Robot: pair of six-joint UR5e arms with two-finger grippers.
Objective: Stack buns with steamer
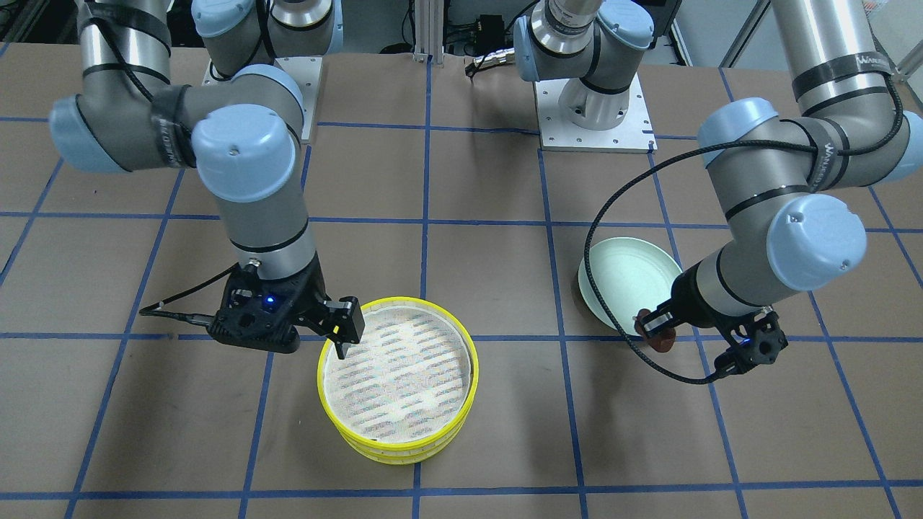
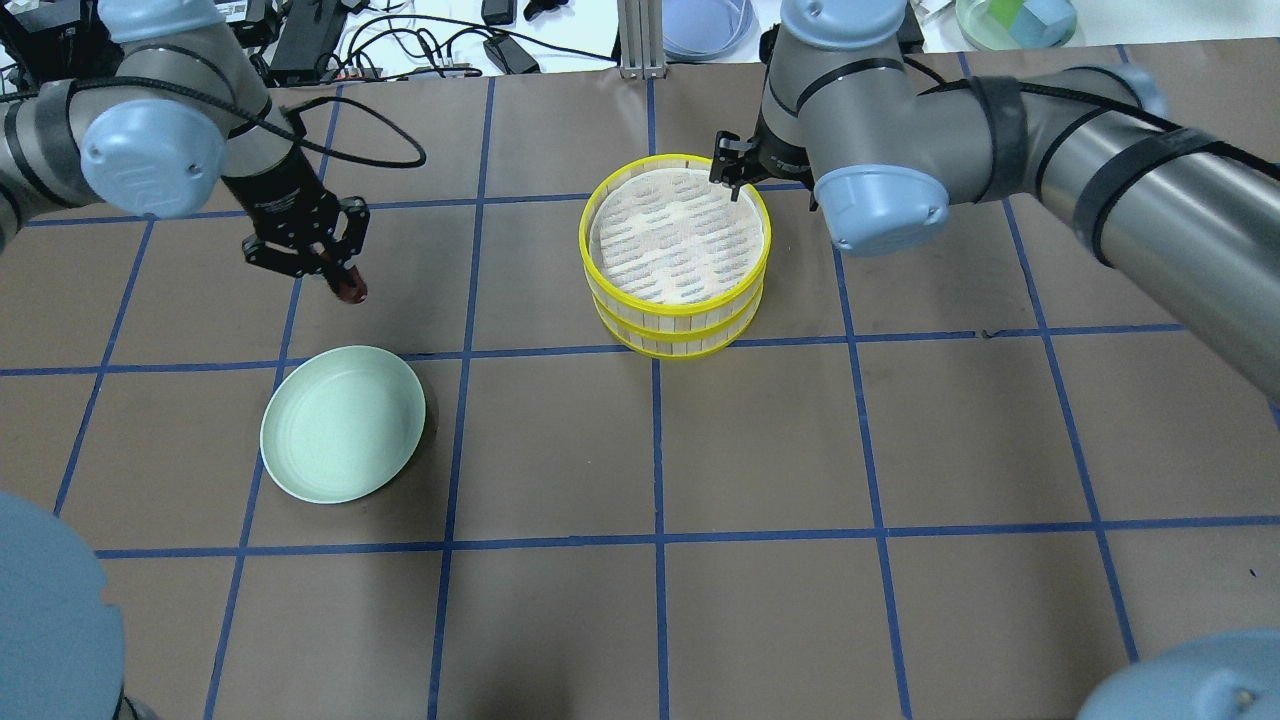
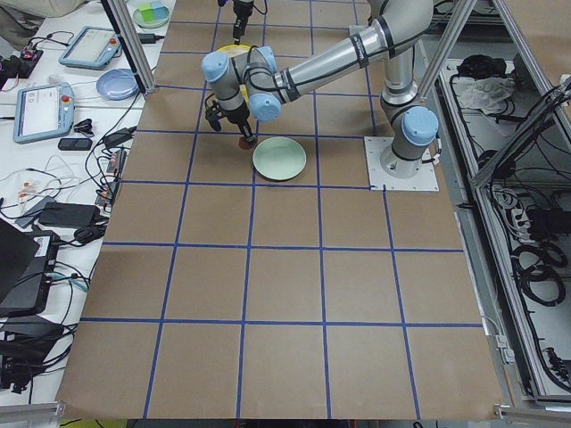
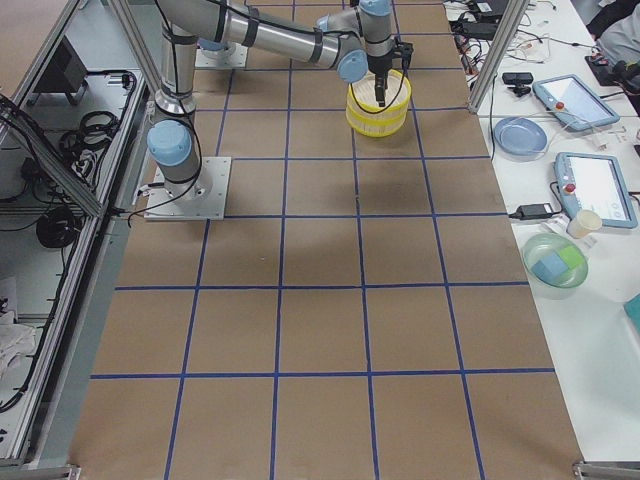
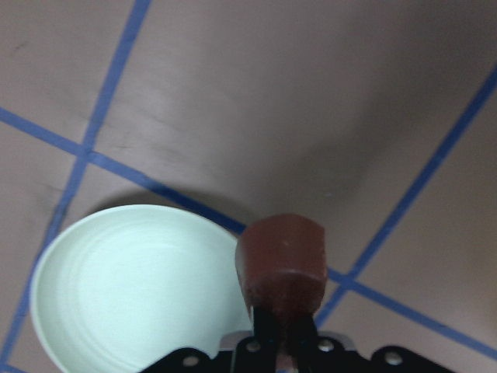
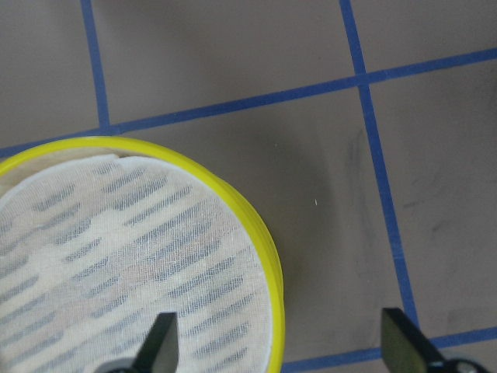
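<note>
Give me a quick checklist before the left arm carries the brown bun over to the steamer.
1. Brown bun held by the left tool: ok, the tool is clamped on it.
2. Top tray free to take the bun: ok, its cloth bottom is bare.
3. Trays stacked squarely: ok, the top tray sits on the lower tray with rims lined up.
4. Right tool out of the drop zone: not ok, it is open and straddles the top tray's rim.
5. Cream bun in place: cannot tell, it shows in no view.
</note>
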